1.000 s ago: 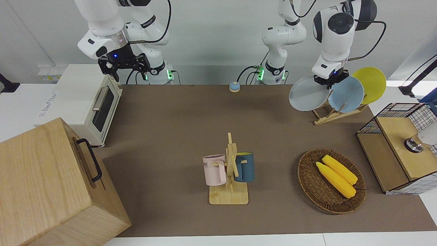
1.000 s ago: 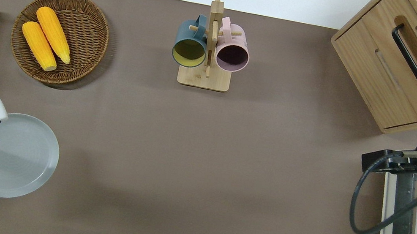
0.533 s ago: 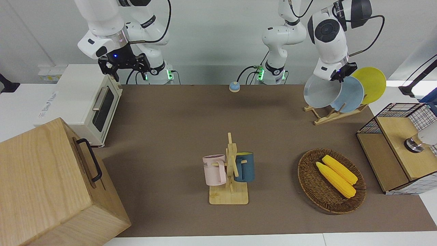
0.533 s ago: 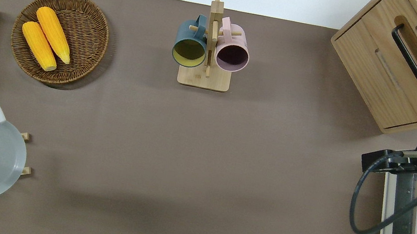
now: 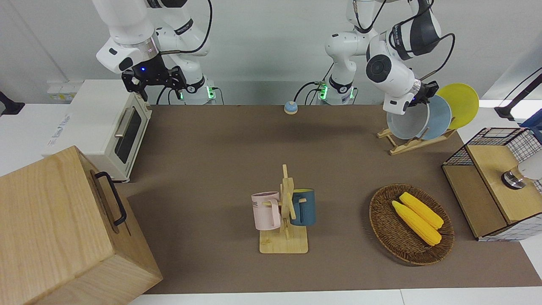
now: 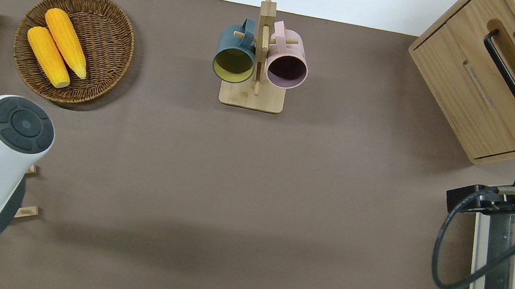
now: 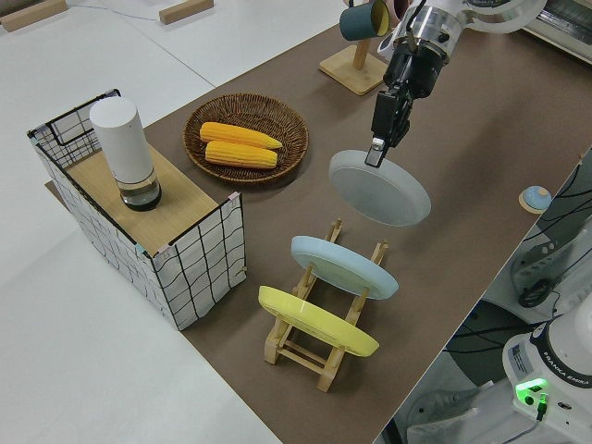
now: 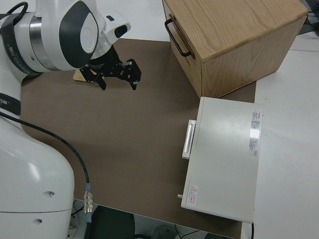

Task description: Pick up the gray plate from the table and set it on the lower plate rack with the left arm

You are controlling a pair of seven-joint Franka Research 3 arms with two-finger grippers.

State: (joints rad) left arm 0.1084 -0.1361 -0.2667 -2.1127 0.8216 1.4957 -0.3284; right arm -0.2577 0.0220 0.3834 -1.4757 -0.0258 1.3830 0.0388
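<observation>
My left gripper is shut on the rim of the gray plate, holding it tilted steeply in the air. In the left side view the gray plate hangs from the left gripper over the free end slots of the lower plate rack. The rack stands at the left arm's end of the table, close to the robots. In the overhead view the left arm hides the plate, and only the rack's rail ends show. The right arm is parked with its gripper open.
A blue plate and a yellow plate stand in the rack. A wicker basket with two corn cobs and a wire-sided shelf lie farther out. A mug stand, toaster oven and wooden cabinet are elsewhere.
The left arm has swung the gray plate in toward the rack and tipped it more upright beside the blue plate. The right arm has not moved.
</observation>
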